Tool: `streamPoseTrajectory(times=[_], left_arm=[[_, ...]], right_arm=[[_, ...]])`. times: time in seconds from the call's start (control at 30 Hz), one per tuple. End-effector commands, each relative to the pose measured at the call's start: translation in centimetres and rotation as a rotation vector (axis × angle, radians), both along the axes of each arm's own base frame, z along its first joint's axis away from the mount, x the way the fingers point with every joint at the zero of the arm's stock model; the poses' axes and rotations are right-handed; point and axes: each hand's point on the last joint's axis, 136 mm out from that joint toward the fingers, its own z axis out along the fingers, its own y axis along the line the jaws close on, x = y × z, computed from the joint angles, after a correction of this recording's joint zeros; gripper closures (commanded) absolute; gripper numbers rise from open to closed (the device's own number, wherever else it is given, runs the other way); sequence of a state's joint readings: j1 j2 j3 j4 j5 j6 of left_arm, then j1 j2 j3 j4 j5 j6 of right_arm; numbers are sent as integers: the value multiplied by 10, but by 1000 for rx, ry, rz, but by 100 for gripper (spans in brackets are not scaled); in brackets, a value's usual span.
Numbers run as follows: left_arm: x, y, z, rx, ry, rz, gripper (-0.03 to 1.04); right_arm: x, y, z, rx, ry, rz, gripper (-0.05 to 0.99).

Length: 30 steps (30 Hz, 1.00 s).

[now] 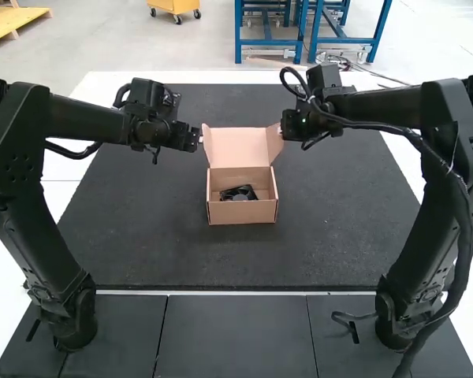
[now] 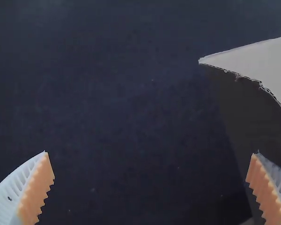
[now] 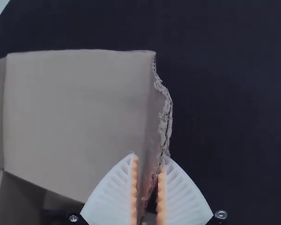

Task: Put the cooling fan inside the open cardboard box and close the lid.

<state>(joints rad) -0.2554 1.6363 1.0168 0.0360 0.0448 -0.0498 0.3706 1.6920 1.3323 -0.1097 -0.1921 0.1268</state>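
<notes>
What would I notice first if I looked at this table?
A small cardboard box sits in the middle of the black mat, its lid standing up and a black fan lying inside. The right hand pinches one side edge of the lid, while the left hand hangs open beside the other edge.

Both arms stretch inward over the far half of the mat (image 1: 142, 236). The left gripper (image 1: 192, 140) hangs with fingers spread wide. The right gripper (image 1: 282, 128) is pinched closed on the lid (image 3: 79, 117) edge.
</notes>
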Motion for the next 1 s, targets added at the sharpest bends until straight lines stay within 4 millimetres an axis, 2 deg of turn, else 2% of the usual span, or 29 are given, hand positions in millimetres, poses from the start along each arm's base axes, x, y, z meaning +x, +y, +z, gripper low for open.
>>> streamPoseTrajectory(times=[0.0, 0.23, 0.37, 0.73, 0.97], left_arm=[[9, -5, 18, -15, -41, 4, 4], [8, -5, 18, -18, -36, 6, 4], [8, -5, 18, -18, -35, 6, 4], [-5, -19, 16, -31, -1, -19, 4], [-13, -29, 24, -45, -2, -37, 4]], right_arm=[[4, -9, 0, -5, -10, -8, 84], [3, -6, 1, -4, -17, 0, 93], [-1, -4, -4, -6, -6, 8, 94], [-27, 24, -17, -13, 31, 79, 95], [-30, 25, -8, 26, -12, 65, 96]])
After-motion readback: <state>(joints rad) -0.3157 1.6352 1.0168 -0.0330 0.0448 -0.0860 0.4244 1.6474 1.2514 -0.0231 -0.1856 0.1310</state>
